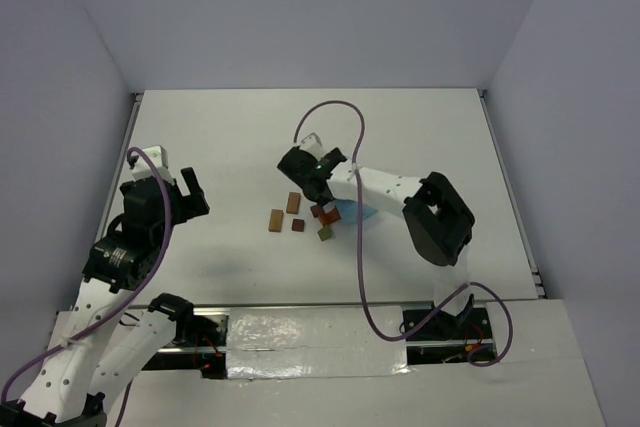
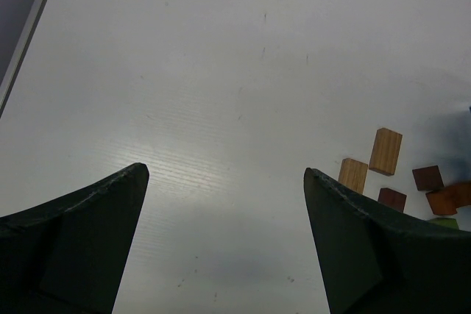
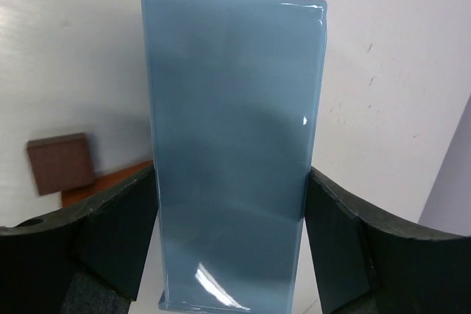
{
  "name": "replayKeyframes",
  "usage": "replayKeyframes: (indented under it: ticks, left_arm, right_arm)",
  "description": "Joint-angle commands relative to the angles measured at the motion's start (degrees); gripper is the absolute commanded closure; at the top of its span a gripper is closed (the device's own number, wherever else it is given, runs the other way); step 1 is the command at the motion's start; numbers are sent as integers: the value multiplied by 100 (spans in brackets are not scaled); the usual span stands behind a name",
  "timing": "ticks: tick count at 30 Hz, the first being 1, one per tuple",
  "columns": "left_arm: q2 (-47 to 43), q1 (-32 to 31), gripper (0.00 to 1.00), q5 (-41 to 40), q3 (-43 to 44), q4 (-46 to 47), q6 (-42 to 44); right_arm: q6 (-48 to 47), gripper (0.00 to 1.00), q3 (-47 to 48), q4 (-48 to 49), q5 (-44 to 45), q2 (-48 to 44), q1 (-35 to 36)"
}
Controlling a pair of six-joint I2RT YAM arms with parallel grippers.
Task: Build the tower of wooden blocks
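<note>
Top view: the blocks (image 1: 293, 202) lie loose mid-tabletop (image 1: 420, 127), no tower yet. The right gripper (image 1: 325, 197) hangs right over them, and the left gripper (image 1: 185, 192) is well off to the side.

Left wrist: jaws spread wide, nothing between them.

Right wrist: gripper pinching a blue tray (image 3: 232, 108) by its long sides, with a dark red block (image 3: 62, 163) just beside it.

My worry is that the glossy tray slips, or swings low and scatters the blocks.
</note>
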Motion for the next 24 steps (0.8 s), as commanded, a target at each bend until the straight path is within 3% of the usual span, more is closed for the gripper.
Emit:
replayKeyframes:
  ticks: [1,2,5,6,7,10,12,13,16,18,19,20,24]
  left_arm:
    - [-76,16,1,-52,14,212,89]
    - [-93,16,1,-52,5,212,89]
    - [-120,16,1,-17,-12,230,89]
    - [-120,16,1,1,-4,230,97]
    - [-129,16,1,-8,-12,230,98]
    - [-111,16,1,45,-4,247,98]
    - [-85,16,1,88,-12,265,124]
    - [-76,16,1,115,-12,265,124]
    - [-76,16,1,176,-21,291,141]
    - [-102,16,0,203,-30,309,159]
    - [-102,16,0,212,-39,309,159]
    - [-129,16,0,238,-48,317,168]
    - [-129,16,0,317,-56,361,212]
  right_arm:
    - [-29,46,-183,277,-167,-725,-693]
    - [-73,46,-289,435,-456,-1040,-904]
    - [-276,45,-911,1243,-2544,-1612,-1993]
    - [-302,45,-1018,1611,-3891,-1692,-2326]
    - [-355,44,-1115,1771,-4548,-1745,-2921]
    - [-495,41,-1134,2045,-6857,-1475,-3715]
    - [-540,38,-1107,2332,-7688,-1123,-3946]
    - [-505,36,-1142,2509,-8772,-1000,-4077]
    - [-66,33,-1047,3152,-10613,-193,-4587]
    - [137,32,-721,3074,-10751,336,-4834]
    - [120,25,-634,2995,-10386,398,-4913]
    - [102,4,-520,2803,-10034,364,-5009]
    - [295,0,-650,2687,-7942,-303,-5195]
